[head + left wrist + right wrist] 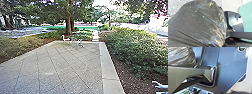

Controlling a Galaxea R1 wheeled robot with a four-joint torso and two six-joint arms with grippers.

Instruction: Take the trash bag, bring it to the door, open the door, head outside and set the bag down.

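From where I stand, the trash bag is right up against the robot's front, dark and glossy, bulging and creased, with sunlight catching its folds. In the left wrist view it looms large, its side close by the robot's own dark base plate and jointed bar. The right wrist view catches a wrinkled part of the same bag, past the near end of the bar. Whether the left jaws or the right jaws are apart, together or clamped on the plastic, I can't tell, nor exactly where the bag's neck lies between them. I also can't make out whether the bag's bottom touches the ground; speckled paving shows beyond its edge.

We're outdoors, with a broad patio spread ahead, its joints running slantwise and a smooth pale border along the right. Leafy shrubs crowd a mulch bed past that border, and lower bushes line the left. At the far end stand a white-and-red chair and a tree trunk, with a narrow pale path leading off beyond the patio.
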